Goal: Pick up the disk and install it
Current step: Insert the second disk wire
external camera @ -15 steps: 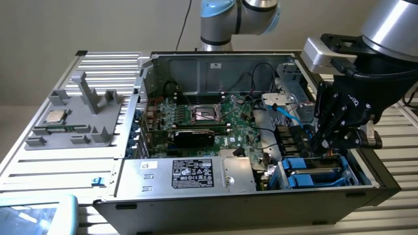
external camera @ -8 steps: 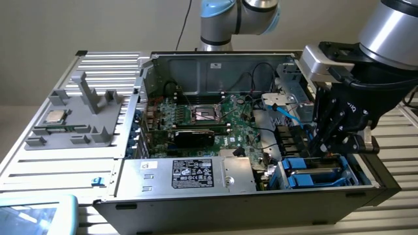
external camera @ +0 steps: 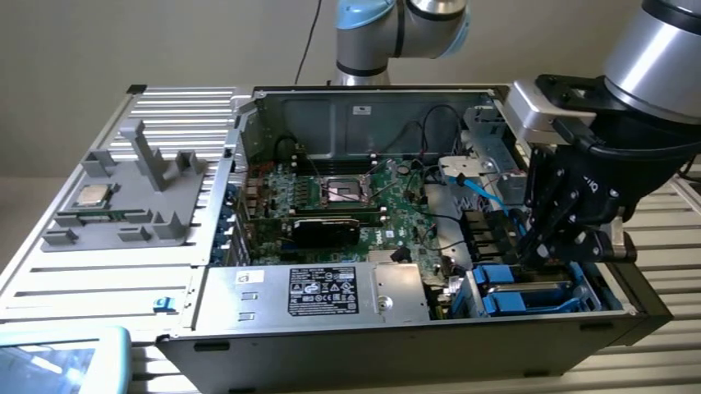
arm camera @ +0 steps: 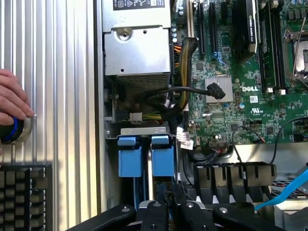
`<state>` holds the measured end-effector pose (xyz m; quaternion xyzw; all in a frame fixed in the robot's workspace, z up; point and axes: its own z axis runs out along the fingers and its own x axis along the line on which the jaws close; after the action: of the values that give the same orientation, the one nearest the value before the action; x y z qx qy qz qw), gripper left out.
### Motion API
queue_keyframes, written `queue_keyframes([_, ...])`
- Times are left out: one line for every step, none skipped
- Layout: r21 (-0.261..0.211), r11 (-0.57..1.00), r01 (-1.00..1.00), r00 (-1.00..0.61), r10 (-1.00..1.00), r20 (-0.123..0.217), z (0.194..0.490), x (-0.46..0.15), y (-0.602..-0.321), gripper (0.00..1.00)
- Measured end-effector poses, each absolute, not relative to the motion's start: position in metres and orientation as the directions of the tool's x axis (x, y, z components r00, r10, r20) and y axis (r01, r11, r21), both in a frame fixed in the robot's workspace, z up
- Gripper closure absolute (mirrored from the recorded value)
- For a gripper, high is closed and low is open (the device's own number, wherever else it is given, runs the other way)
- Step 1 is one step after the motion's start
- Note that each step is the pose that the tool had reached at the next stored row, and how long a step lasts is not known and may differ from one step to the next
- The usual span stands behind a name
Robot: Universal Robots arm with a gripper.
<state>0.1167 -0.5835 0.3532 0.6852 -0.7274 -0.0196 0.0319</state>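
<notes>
A grey plastic fixture (external camera: 131, 193) held a square silver chip (external camera: 91, 195) at the ribbed metal table's (external camera: 98, 271) left edge in the exterior view. The open steel case (external camera: 438, 246) showed a green circuit board (external camera: 362, 205) and a boxy silver power supply (external camera: 328, 291). At its right front corner the arm reached steeply down, the black gripper (external camera: 559, 250) nearly closed over the blue-framed disk (external camera: 526, 291) in its bay. A hand (arm camera: 12, 103) rested on the table.
</notes>
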Motion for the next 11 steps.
queue_keyframes([0.073,0.059,-0.996,-0.058,-0.998,0.011,0.353,0.1167,-0.5848,0.84])
queue_keyframes([0.073,0.057,-0.996,-0.058,-0.998,0.001,0.3528,0.1166,-0.5863,0.84])
queue_keyframes([0.074,0.057,-0.996,-0.057,-0.998,-0.006,0.3526,0.1166,-0.5882,0.84])
queue_keyframes([0.074,0.056,-0.996,-0.057,-0.998,-0.012,0.3522,0.1166,-0.5897,0.84])
queue_keyframes([0.074,0.056,-0.996,-0.057,-0.998,-0.017,0.3516,0.1166,-0.591,0.84])
queue_keyframes([0.074,0.056,-0.996,-0.057,-0.998,-0.02,0.3507,0.1167,-0.5914,0.84])
queue_keyframes([0.074,0.055,-0.996,-0.057,-0.998,-0.021,0.3496,0.1167,-0.5914,0.84])
queue_keyframes([0.074,0.055,-0.996,-0.057,-0.998,-0.021,0.3485,0.1167,-0.5915,0.84])
queue_keyframes([0.074,0.055,-0.996,-0.057,-0.998,-0.021,0.3474,0.1167,-0.5915,0.84])
queue_keyframes([0.074,0.055,-0.996,-0.057,-0.998,-0.021,0.3467,0.1167,-0.5915,0.84])
queue_keyframes([0.074,0.055,-0.996,-0.057,-0.998,-0.021,0.3461,0.1167,-0.5914,0.84])
